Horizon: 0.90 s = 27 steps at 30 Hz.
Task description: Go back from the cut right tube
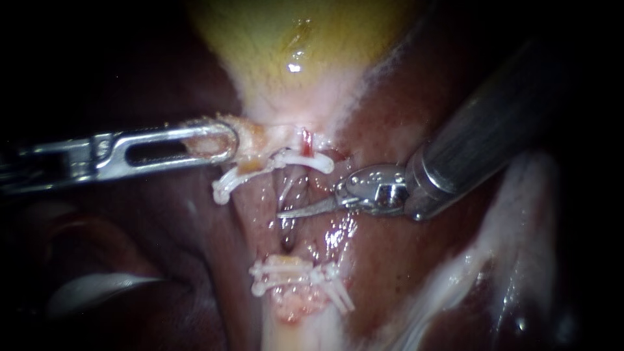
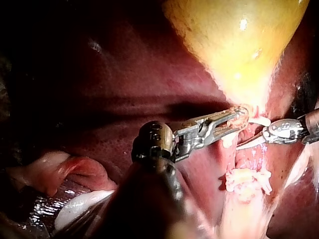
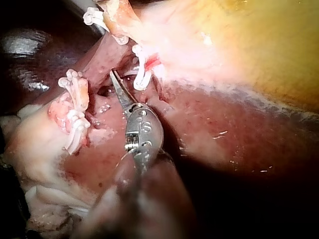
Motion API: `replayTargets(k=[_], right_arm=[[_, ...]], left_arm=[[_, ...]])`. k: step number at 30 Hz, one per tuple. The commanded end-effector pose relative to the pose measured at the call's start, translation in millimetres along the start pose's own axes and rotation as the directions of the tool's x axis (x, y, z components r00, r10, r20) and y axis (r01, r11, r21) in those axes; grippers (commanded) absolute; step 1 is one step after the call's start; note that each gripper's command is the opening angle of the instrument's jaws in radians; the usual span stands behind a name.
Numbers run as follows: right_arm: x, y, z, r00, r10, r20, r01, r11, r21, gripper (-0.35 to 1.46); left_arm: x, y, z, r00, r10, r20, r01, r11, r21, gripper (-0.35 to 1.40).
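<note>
Broadly, liver (image 1: 416, 273) fills the view, and the gallbladder (image 1: 292, 39) is cut off above. The left instrument (image 1: 218, 142) clamps pale tissue (image 1: 250, 138) under it. The right instrument (image 1: 298, 211), blades together, lies just beside the cut right tube (image 1: 305, 140), whose lower end is lost among clips (image 1: 292, 273).

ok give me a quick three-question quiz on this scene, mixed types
1. True or false: the right instrument has its blades wide open.
2. What does the left instrument hold? A liver; B tissue just under the gallbladder; C nothing.
3. Fill in: the blades lie between two sets of white ____.

Key: 1 false, they lie together. 2 B. 3 clips.
</note>
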Motion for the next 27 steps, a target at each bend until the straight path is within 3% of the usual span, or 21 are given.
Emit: replayTargets(k=[1,6,7,10,12,15,23,27], right_arm=[[0.0,-0.1,0.0,1.0,-0.001,0.0,0.001,1.0,0.001,-0.35],[0.2,-0.6,0.0,1.0,0.028,0.0,-0.028,1.0,0.0,-0.35],[0.3,-0.7,0.0,0.999,0.039,-0.003,-0.039,0.999,-0.006,0.07],[0.3,-1.1,-0.1,0.995,0.096,-0.037,-0.097,0.995,-0.013,0.76],[0.3,-1.3,-0.1,0.992,0.118,-0.053,-0.119,0.993,-0.015,1.03],[0.4,-1.8,-0.1,0.99,0.13,-0.059,-0.131,0.991,-0.016,1.18],[0.7,-2.2,-0.2,0.988,0.136,-0.068,-0.138,0.99,-0.027,1.28],[1.1,-2.8,-1.5,0.988,0.128,-0.087,-0.139,0.982,-0.128,1.4]], left_arm=[[0.0,0.0,0.0,1.0,0.0,0.0,0.0,1.0,0.0,-0.35],[0.1,0.1,0.0,1.0,0.0,0.0,0.0,1.0,0.0,-0.35],[0.1,0.1,0.0,1.0,0.0,0.0,0.0,1.0,0.0,-0.35],[0.1,0.1,0.0,1.0,0.0,0.0,0.0,1.0,0.0,-0.35],[0.1,0.1,0.0,1.0,0.0,0.0,0.0,1.0,0.0,-0.35],[0.1,0.1,0.0,1.0,0.001,0.0,-0.001,1.0,0.0,-0.35],[0.1,0.1,0.0,1.0,0.001,0.0,-0.001,1.0,0.001,-0.35],[0.1,0.2,-0.1,1.0,0.001,-0.001,-0.001,1.0,0.001,-0.35]])
